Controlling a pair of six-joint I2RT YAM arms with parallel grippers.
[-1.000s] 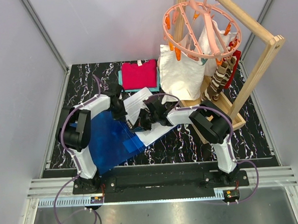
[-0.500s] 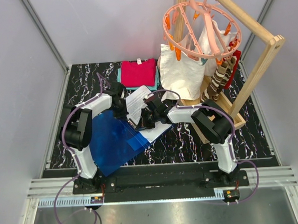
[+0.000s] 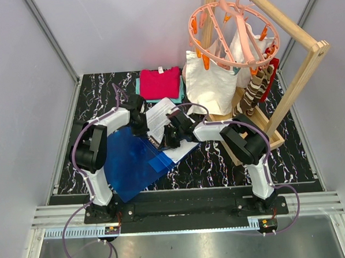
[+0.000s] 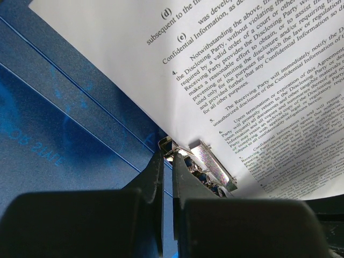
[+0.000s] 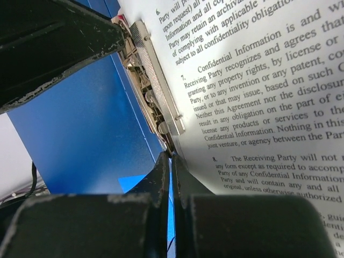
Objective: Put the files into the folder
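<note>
The blue folder [image 3: 131, 163] lies open on the dark marbled table, left of centre. The printed white files [image 3: 160, 115] lie over its right half, along the metal spine clip. My left gripper [image 3: 142, 127] is shut, its tips [image 4: 167, 153] at one end of the clip [image 4: 212, 164], beside the sheet edge [image 4: 242, 70]. My right gripper [image 3: 164, 140] is shut too, its tips [image 5: 171, 158] at the clip's other end [image 5: 156, 91], between the blue cover [image 5: 80, 140] and the printed sheet [image 5: 269, 107]. I cannot tell whether either pinches anything.
Folded red and teal clothes [image 3: 160, 84] lie at the back. A white cloth bag [image 3: 210, 83] hangs from a pink round hanger [image 3: 231, 33] on a wooden rack [image 3: 299, 64] at the right, with striped socks [image 3: 257, 90].
The right gripper has crept slightly right; the left has hardly moved. The white sheet showing right of the folder is about the same size as before.
</note>
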